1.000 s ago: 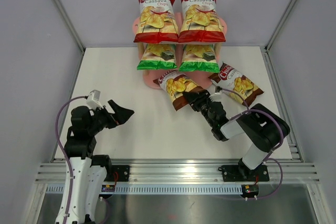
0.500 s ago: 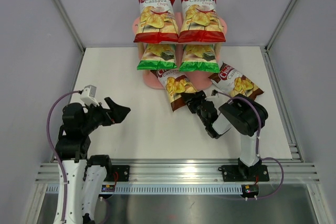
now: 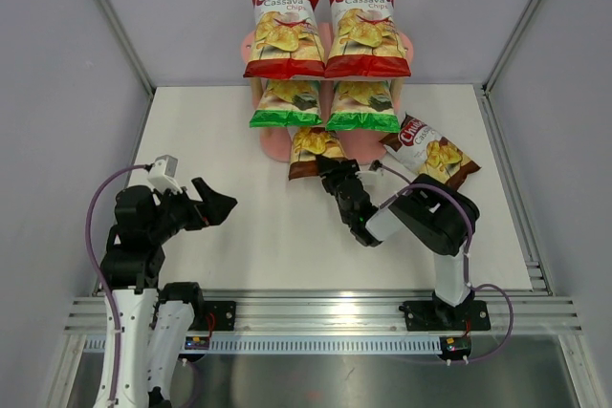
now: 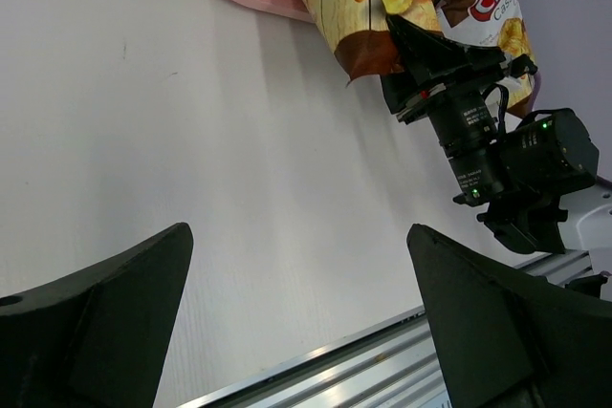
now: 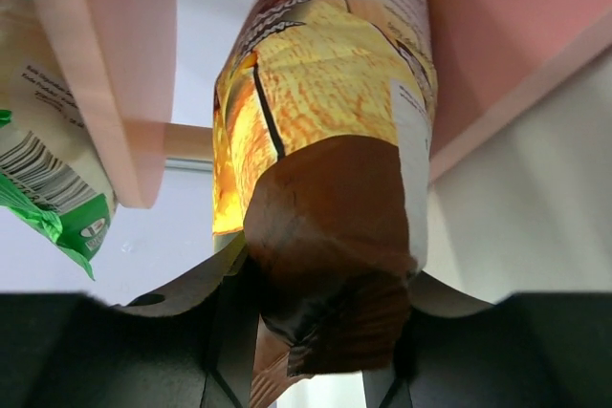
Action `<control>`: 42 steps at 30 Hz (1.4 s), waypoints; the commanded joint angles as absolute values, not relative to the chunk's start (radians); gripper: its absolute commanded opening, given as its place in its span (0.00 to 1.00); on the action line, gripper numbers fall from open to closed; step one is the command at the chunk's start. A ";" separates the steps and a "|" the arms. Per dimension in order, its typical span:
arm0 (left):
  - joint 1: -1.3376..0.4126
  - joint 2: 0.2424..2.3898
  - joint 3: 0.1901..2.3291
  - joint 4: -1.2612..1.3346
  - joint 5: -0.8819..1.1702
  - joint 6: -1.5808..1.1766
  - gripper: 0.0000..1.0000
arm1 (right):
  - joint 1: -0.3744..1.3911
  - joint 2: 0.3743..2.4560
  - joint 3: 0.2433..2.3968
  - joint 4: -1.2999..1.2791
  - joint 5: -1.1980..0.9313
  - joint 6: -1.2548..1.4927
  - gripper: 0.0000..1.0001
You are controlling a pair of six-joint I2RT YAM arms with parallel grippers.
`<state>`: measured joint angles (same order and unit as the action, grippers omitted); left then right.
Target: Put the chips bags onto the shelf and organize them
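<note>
Low on the left of the overhead view, the left gripper (image 3: 216, 205) hangs above the white table (image 3: 210, 131), well apart from every bag. Its wrist camera shows the claw (image 4: 298, 236) spread wide, with only bare tabletop between the two dark fingers.

Top centre stands the pink shelf (image 3: 274, 148). On its top board are two red bags, one on the left (image 3: 284, 33) and one on the right (image 3: 367, 31), edges touching. On the tier below sit two green bags, again a left one (image 3: 286, 103) and a right one (image 3: 362, 106), side by side.

Just under the left green bag, a dark brown bag (image 3: 316, 152) lies on the lowest board. Its upper end is tucked beneath the middle tier, and its brown bottom seam sticks out past the board's front edge. The right gripper (image 3: 335, 175) reaches up from the centre right and has that seam pinched. In the right wrist view the claw (image 5: 320, 289) is narrow, both fingers pressed against the crumpled brown end of the bag (image 5: 325, 121), with the pink board at the right edge and a green bag's corner (image 5: 43, 193) at the left. The left wrist camera catches the same grip in its upper right (image 4: 421, 45).

Right of the shelf, a second brown bag (image 3: 432, 152) lies tilted on the table, close beside the shelf's right post; whether it touches the post I cannot tell.
</note>
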<state>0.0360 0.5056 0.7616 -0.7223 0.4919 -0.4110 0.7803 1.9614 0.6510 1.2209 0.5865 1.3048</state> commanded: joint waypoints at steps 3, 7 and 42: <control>0.018 0.495 0.851 -0.738 0.456 -0.385 0.99 | 0.833 1.986 0.791 1.111 0.764 1.301 0.45; 0.008 0.495 0.873 -0.750 0.425 -0.377 0.99 | 0.845 2.066 0.886 1.078 0.782 1.313 0.46; -0.089 0.483 0.833 -0.747 0.371 -0.364 0.99 | 0.795 2.276 1.178 0.882 0.709 1.330 0.52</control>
<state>-0.0834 0.4942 0.8352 -0.7719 0.3847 -0.3805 0.8207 2.2692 1.1591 0.9195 0.7101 1.3609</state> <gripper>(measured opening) 0.988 0.517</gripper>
